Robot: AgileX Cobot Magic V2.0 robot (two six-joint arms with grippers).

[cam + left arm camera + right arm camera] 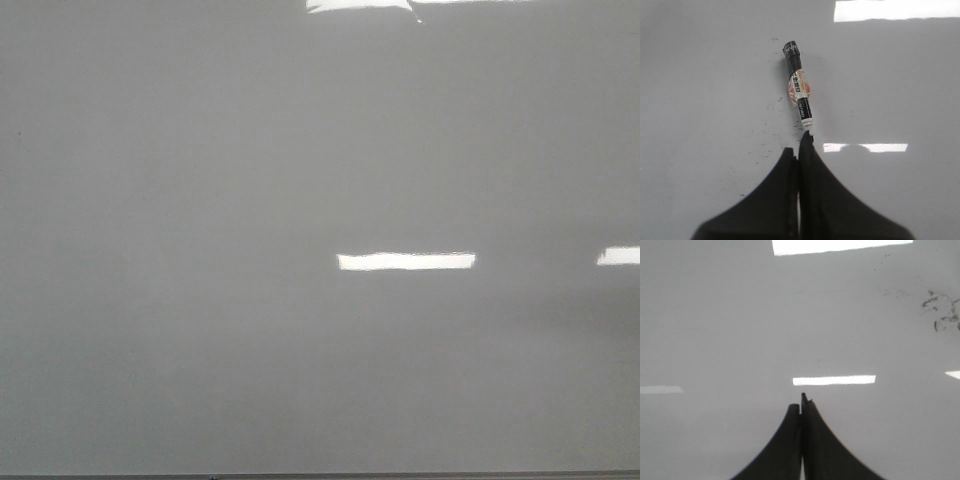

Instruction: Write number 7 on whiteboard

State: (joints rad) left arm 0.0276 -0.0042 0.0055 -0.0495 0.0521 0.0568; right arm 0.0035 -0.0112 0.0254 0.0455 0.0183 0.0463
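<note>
Whiteboard (200, 200) filled the whole front view, a glossy pale grey sheet with a thin dark lower edge and bright rectangular light reflections (405, 261) across it; no drawn 7 showed anywhere on it in any view, so the board carried no stroke of the number. In the left wrist view the same surface lay under the left gripper (799, 150), whose black fingers (775, 200) were pressed together, with nothing visibly clamped between them. A marker (798, 82) lay flat on the board just beyond those fingertips, its pale end nearest the gripper and either touching or just short of the tips; which of the two could not be told. The marker had a black cap at the far end, a black-and-white barrel and a red-and-white label round its middle. Faint dark specks (765, 135) dotted the board beside it. In the right wrist view the right gripper (801, 405) was likewise clenched on nothing, over bare board, with smudged dark marks (940, 312) well apart from it near the picture's edge.
</note>
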